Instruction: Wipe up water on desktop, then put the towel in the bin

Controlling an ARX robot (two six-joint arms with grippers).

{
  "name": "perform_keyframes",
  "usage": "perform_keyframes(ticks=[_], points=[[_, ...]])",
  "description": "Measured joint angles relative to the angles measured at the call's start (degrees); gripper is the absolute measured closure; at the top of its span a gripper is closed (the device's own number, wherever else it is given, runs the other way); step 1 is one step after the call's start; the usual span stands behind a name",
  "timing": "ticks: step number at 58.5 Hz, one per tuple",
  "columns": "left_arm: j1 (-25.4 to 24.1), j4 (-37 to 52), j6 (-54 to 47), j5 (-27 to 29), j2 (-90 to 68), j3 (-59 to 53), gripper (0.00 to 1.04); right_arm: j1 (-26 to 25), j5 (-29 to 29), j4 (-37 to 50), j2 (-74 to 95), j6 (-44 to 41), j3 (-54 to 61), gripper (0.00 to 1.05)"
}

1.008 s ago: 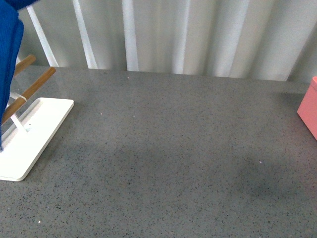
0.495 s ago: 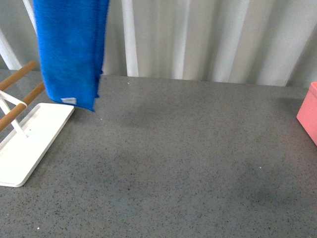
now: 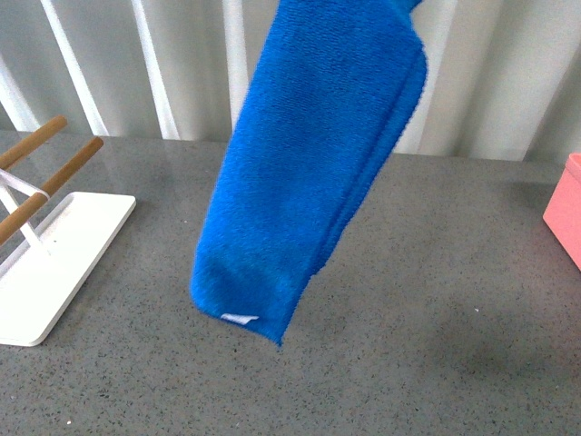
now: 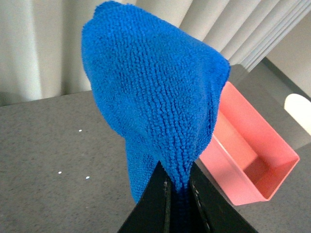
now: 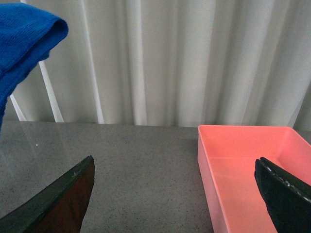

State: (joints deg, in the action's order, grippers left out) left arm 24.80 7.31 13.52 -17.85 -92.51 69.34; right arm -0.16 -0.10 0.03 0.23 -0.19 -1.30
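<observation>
The bright blue fluffy towel [image 3: 313, 163] hangs in the air over the middle of the speckled grey desktop [image 3: 408, 272], its white label at the low corner. My left gripper [image 4: 179, 191] is shut on the towel [image 4: 155, 97], pinching a fold between its black fingers [image 4: 153, 204]. The salmon-pink bin [image 4: 252, 155] lies beyond the towel in the left wrist view, and only its corner [image 3: 567, 204] shows at the front view's right edge. My right gripper [image 5: 177, 194] is open, its fingers [image 5: 286, 194] wide apart, with the bin [image 5: 233, 160] partly between them. A towel edge [image 5: 24, 34] shows at that view's side.
A white flat-based rack [image 3: 54, 254] with wooden rods [image 3: 50, 173] stands at the left of the desktop. White pleated curtains [image 3: 490, 82] hang behind the far edge. A white object [image 4: 299, 109] sits beyond the bin in the left wrist view.
The towel has swung from the far left above the rack to the middle of the front view and now hangs lower and tilted over the desktop.
</observation>
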Motion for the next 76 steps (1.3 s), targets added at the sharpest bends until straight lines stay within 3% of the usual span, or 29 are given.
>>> perform_keyframes(ticks=[10, 17, 24, 33, 40, 48, 57, 69, 76], points=[[1.25, 6.71, 6.16, -4.70, -2.45, -0.28, 1.01, 0.00, -0.37, -0.57, 0.31, -0.46, -0.13, 0.07], [0.96, 13.35, 12.09, -9.64, -4.52, -1.49, 1.01, 1.01, -2.54, -13.29, 6.62, -4.98, -4.26, 0.07], [0.81, 19.41, 17.05, -12.37, -5.81, -2.86, 1.01, 1.40, -4.85, -14.25, 8.76, -6.97, -4.70, 0.07], [0.76, 22.16, 19.96, -14.03, -6.12, -4.39, 1.01, -1.90, -11.26, -7.06, 14.10, -8.50, -5.44, 0.07], [1.09, 23.19, 20.52, -14.40, -6.14, -5.03, 1.01, -5.88, -16.76, 4.68, 25.94, -9.29, -6.45, 0.07], [1.49, 23.50, 20.76, -14.29, -6.14, -5.03, 1.01, -7.13, -20.06, 16.85, 41.09, -9.01, -11.13, 0.07], [2.12, 23.47, 21.29, -13.94, -6.12, -5.03, 1.01, -2.43, -24.09, 26.12, 56.87, -8.92, -17.29, 0.07], [3.54, 25.03, 22.84, -13.66, -5.79, -5.03, 1.01, 5.33, -29.88, 28.65, 68.04, -7.30, -22.93, 0.07], [4.37, 25.75, 23.28, -13.62, -5.68, -5.03, 1.01, 8.57, -29.99, 30.12, 71.71, -7.13, -23.91, 0.07]])
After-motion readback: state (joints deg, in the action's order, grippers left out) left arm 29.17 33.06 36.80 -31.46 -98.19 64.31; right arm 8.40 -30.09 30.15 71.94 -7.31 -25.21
